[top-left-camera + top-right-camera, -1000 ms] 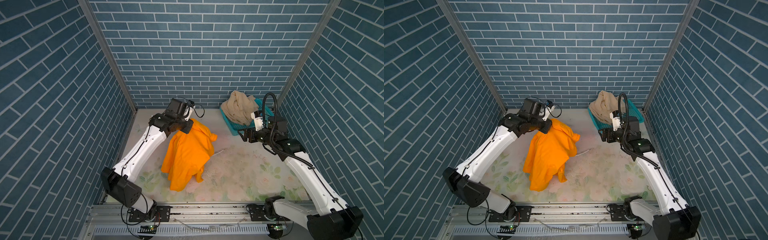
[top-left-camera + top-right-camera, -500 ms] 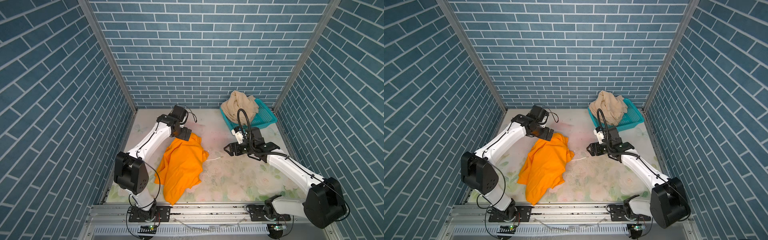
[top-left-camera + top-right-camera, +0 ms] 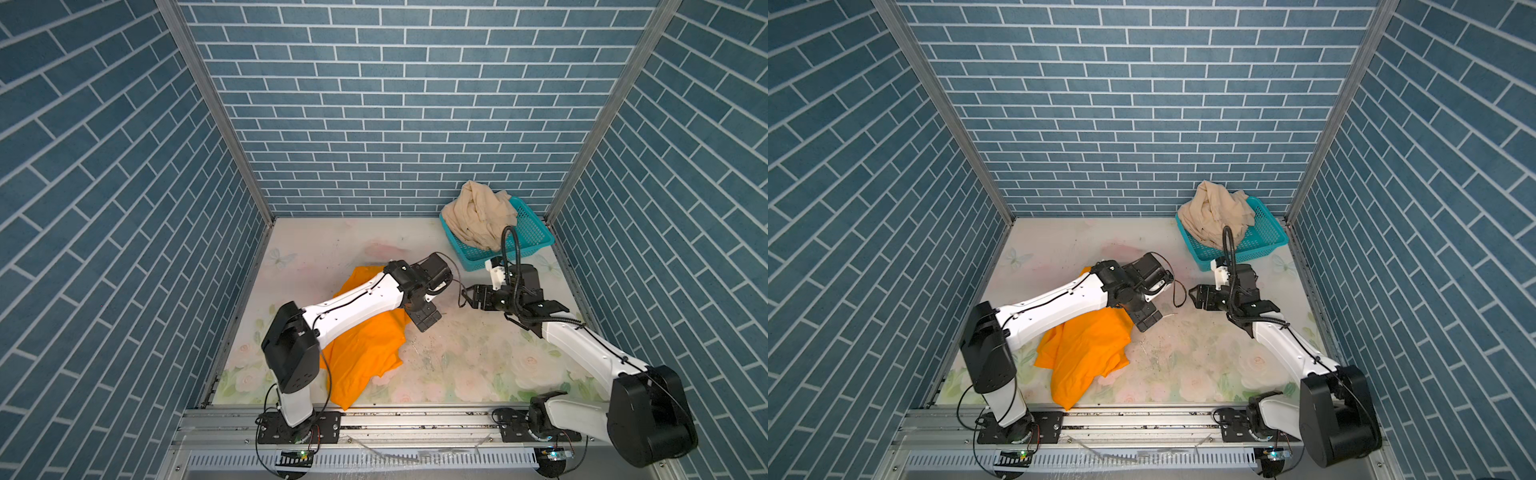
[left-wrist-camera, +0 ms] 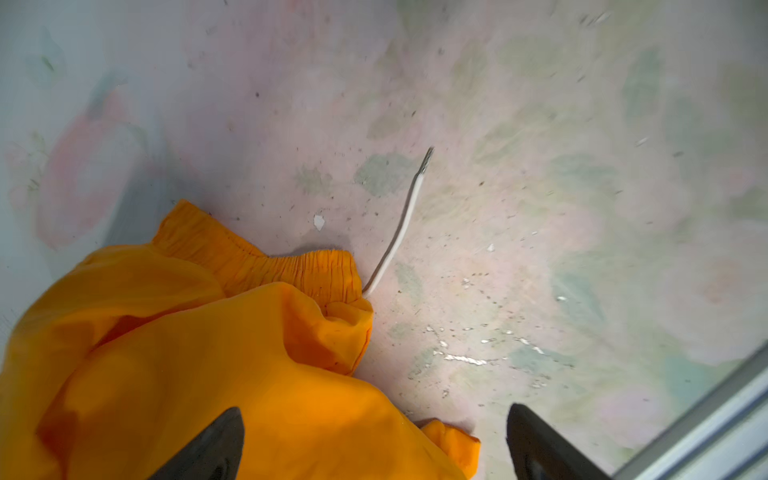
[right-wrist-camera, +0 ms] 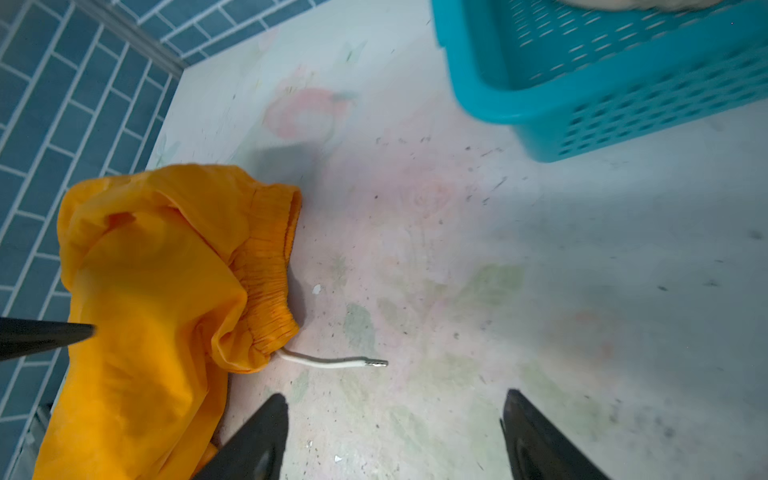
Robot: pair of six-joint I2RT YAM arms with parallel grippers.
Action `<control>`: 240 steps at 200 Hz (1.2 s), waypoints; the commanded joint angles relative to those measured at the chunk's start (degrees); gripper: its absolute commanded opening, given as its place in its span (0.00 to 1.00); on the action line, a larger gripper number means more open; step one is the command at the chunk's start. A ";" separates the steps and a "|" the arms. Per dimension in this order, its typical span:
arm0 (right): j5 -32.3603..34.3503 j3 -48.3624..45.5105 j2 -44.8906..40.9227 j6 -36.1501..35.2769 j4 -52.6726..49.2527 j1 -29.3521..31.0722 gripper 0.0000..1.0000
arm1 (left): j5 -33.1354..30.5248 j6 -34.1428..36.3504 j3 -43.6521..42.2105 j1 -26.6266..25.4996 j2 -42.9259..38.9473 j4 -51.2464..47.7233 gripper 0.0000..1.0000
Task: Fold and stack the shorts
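Left gripper [image 3: 424,318] has let go: the orange shorts [image 3: 365,349], hanging from it a second ago, now lie in a rumpled heap on the left half of the table [image 3: 465,365]. Its jaws stand wide apart and empty just over the heap's edge by the waistband [image 4: 266,262]. Right gripper [image 3: 468,297] has come down from the basket [image 3: 536,245] to mid-table, jaws spread and empty, facing the white drawstring [image 5: 332,362]. Beige shorts [image 3: 478,216] are unmoved in the basket, so nothing is folded yet; both arms look free to flatten the orange pair first.
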 commanded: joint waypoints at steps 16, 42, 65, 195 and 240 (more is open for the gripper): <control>1.29 -5.96 -11.63 6.41 1.03 -3.70 0.84 | -5.19 2.21 -0.47 0.11 4.52 2.26 1.00; 0.46 -9.54 -17.39 9.07 1.52 -6.04 0.85 | -7.38 2.03 -1.72 0.13 8.56 4.27 1.00; -0.27 -10.62 -19.92 9.95 1.35 -7.24 0.85 | -9.39 1.79 -2.71 0.22 11.57 5.63 0.93; -3.19 -6.20 -16.33 2.37 -2.49 -8.33 0.84 | 5.00 8.87 8.69 8.61 2.27 2.38 0.00; -4.32 -3.93 -17.87 -0.86 -3.02 -8.32 0.84 | 23.50 11.23 36.84 8.92 2.08 -14.15 0.00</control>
